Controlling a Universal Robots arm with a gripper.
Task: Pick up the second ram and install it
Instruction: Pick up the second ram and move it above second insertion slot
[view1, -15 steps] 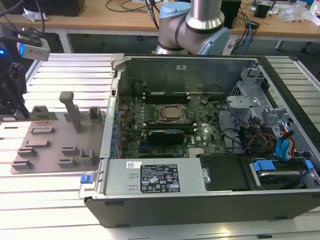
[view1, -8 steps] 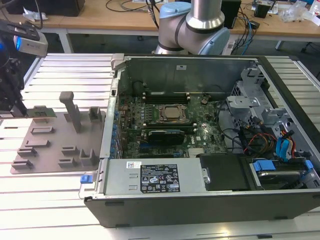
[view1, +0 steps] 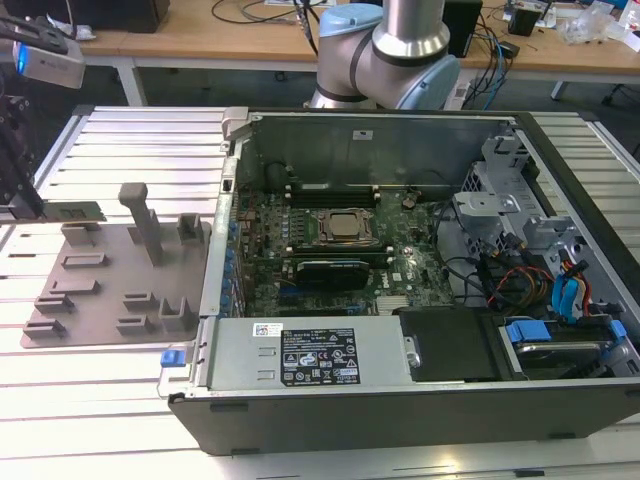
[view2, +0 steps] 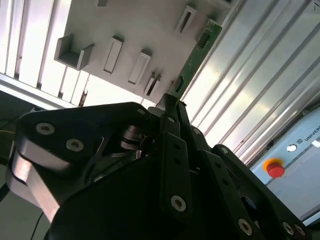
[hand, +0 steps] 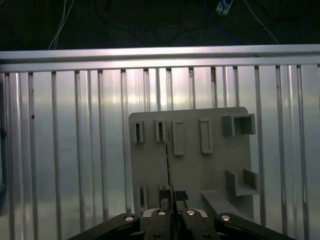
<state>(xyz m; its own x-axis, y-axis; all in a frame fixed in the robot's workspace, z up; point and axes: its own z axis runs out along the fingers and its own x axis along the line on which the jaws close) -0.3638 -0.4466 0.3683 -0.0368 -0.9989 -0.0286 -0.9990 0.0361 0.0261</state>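
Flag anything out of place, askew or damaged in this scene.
Nothing stands out. The second ram is held straight between the fingers of the gripper, by the grey tray, which lies flat on the slatted table.

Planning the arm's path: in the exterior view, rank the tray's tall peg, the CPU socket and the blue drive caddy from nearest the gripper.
The gripper, shut on the second ram, is at the exterior view's left edge.
1. Tall peg: on the grey tray, close by.
2. CPU socket: middle of the open case.
3. Blue drive caddy: the case's right end.
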